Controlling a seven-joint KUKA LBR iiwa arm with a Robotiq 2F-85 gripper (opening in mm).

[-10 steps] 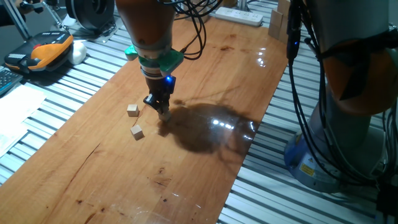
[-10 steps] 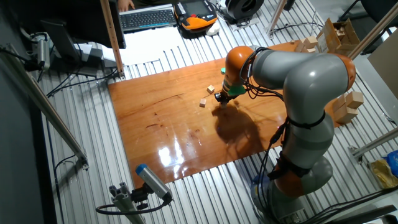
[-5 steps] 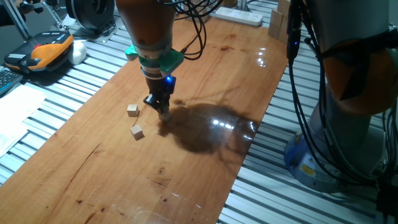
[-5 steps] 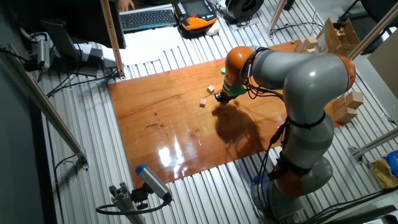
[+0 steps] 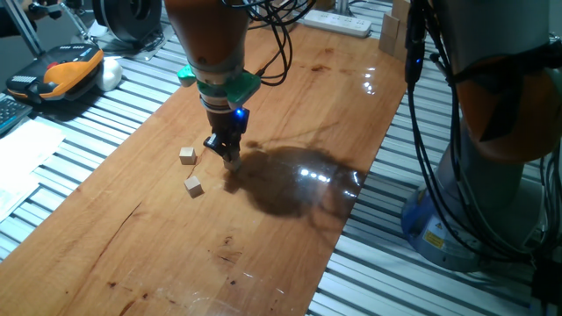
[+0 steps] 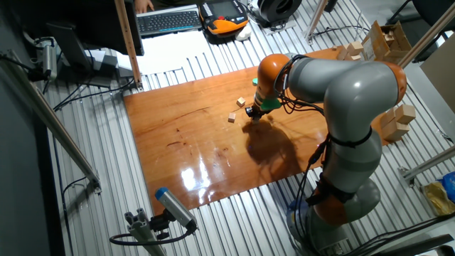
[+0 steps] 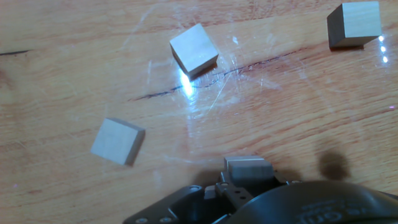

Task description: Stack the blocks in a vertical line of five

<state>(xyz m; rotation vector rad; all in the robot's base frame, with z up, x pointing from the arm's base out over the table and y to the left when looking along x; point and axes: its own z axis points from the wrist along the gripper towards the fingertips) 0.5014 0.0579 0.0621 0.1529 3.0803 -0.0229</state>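
Note:
My gripper is low over the wooden table, shut on a small pale block that shows right at its tips in the hand view. Three more blocks lie loose on the wood ahead of it: one block in the middle, another block to the left, and a third block at the top right. Two of the loose blocks also show to the left of the gripper, a farther block and a nearer block. None are stacked.
Larger pale wooden blocks sit beyond the table's right edge, and a white power strip lies at the far end. An orange device and a keyboard rest on the slatted bench beside the table.

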